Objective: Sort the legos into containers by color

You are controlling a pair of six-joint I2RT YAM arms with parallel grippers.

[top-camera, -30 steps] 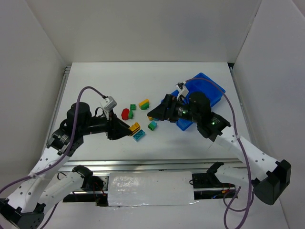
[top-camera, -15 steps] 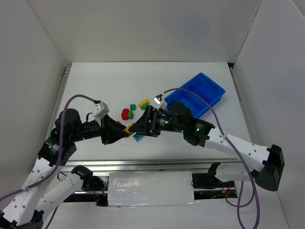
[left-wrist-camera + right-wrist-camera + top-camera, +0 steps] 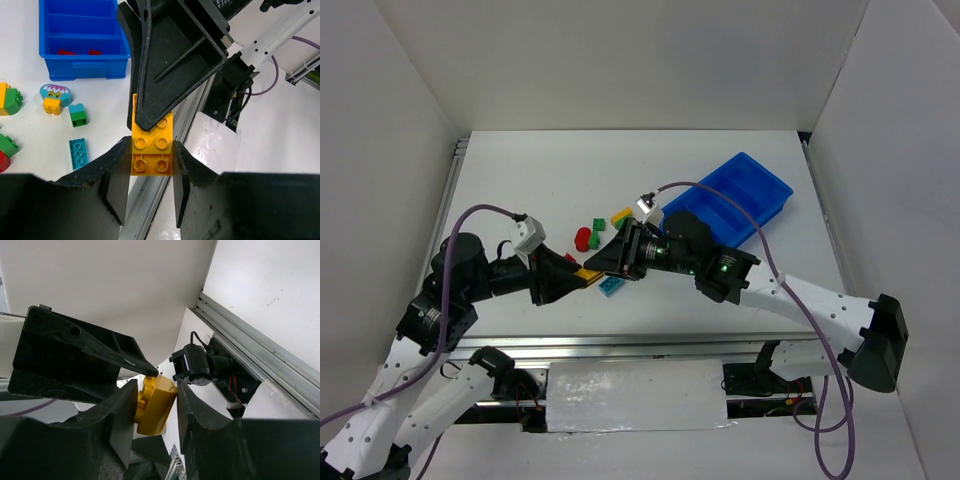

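Note:
A yellow lego [image 3: 587,272] hangs above the table between both grippers. My left gripper [image 3: 151,146] is shut on its near end, which shows as studded yellow [image 3: 151,150]. My right gripper [image 3: 156,390] comes in from the opposite side, and its fingers press on both sides of the same yellow lego [image 3: 155,402]. The blue tray [image 3: 772,178] of containers lies at the right rear. Two red legos [image 3: 65,51] lie in its nearest compartment. Loose red [image 3: 582,238], green [image 3: 598,225] and teal [image 3: 611,287] legos lie on the table near the grippers.
A yellow-and-green piece [image 3: 622,216] lies behind the right gripper. The left wrist view shows a teal flat brick [image 3: 78,152], a green-and-teal brick [image 3: 77,114] and a rounded printed piece [image 3: 54,95] in front of the tray wall [image 3: 82,70]. An aluminium rail runs along the near table edge [image 3: 620,345].
My right arm swung left from the tray to meet the left gripper, and its jaws closed onto the yellow lego. The left gripper kept its hold and drew slightly leftward.

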